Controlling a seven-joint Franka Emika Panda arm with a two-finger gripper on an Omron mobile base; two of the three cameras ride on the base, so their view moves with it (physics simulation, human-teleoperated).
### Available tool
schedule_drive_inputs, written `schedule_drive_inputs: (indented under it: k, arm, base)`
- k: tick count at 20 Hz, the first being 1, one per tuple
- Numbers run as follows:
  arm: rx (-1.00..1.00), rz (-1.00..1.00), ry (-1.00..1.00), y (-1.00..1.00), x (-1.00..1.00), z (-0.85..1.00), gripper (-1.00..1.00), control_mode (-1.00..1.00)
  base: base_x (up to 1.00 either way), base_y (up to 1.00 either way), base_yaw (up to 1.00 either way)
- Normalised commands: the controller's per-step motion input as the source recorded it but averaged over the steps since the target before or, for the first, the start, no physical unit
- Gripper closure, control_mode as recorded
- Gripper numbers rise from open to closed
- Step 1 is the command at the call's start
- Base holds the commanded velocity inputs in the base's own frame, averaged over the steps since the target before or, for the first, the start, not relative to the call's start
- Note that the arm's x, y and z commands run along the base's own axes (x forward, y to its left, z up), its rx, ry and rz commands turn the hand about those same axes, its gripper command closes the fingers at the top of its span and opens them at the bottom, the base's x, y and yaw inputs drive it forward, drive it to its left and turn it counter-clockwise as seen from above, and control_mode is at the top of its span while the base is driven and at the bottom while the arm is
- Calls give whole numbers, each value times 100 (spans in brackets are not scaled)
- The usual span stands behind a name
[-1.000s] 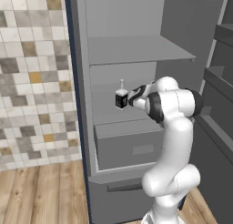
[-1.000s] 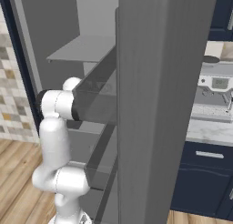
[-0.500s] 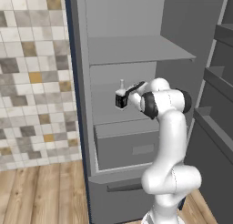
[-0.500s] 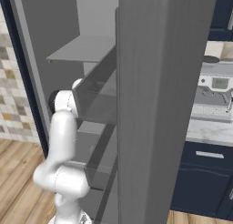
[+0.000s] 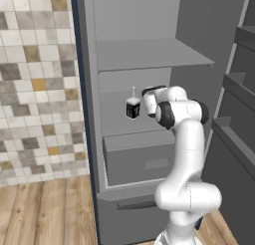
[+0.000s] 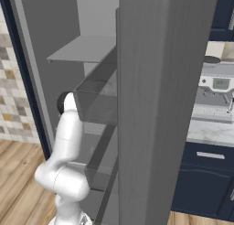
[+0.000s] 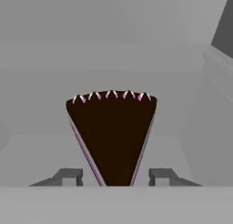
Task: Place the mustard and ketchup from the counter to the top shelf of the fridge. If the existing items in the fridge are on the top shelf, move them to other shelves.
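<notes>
As the arm reaches into the open fridge, you have the jaws under the top shelf, at the level of the shelf below it. In the hand view the jaws stand partly open. The pointed end of the chocolate cake wedge lies between the two finger tips, with a narrow gap on each side, so nothing is gripped. The wedge lies flat on the grey shelf floor, its wide frilled edge toward 12 o'clock and the back wall well beyond it.

In the left base view the dark bottle stands upright just beside the hand at 9 o'clock. It is close, and I cannot tell whether they touch. The top shelf's front edge hangs at 12 o'clock above the wrist with open room under it. The drawer sits at 6 o'clock, well below. At 3 o'clock the door racks jut inward near the elbow.

From the right base view the door's edge hides the hand. The bench lies past the door at 3 o'clock, carrying a coffee machine.
</notes>
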Motion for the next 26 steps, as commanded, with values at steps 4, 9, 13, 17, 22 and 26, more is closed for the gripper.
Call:
schedule_drive_inputs:
  k: [4,9,13,17,22,26]
  arm:
    - [0,-6,12,0,-15,90,-100,-100]
    - [-2,-7,10,1,-46,100,-100,-100]
    - [-3,-8,1,5,-69,100,-100,-100]
    - [-1,-7,0,1,-77,100,-100,-100]
    - [-3,-3,0,4,-90,100,-100,-100]
    - [-15,7,0,38,-78,100,-100,-100]
  base:
    - [0,0,0]
    - [0,0,0]
    - [0,0,0]
    - [0,0,0]
    - [0,0,0]
    - [0,0,0]
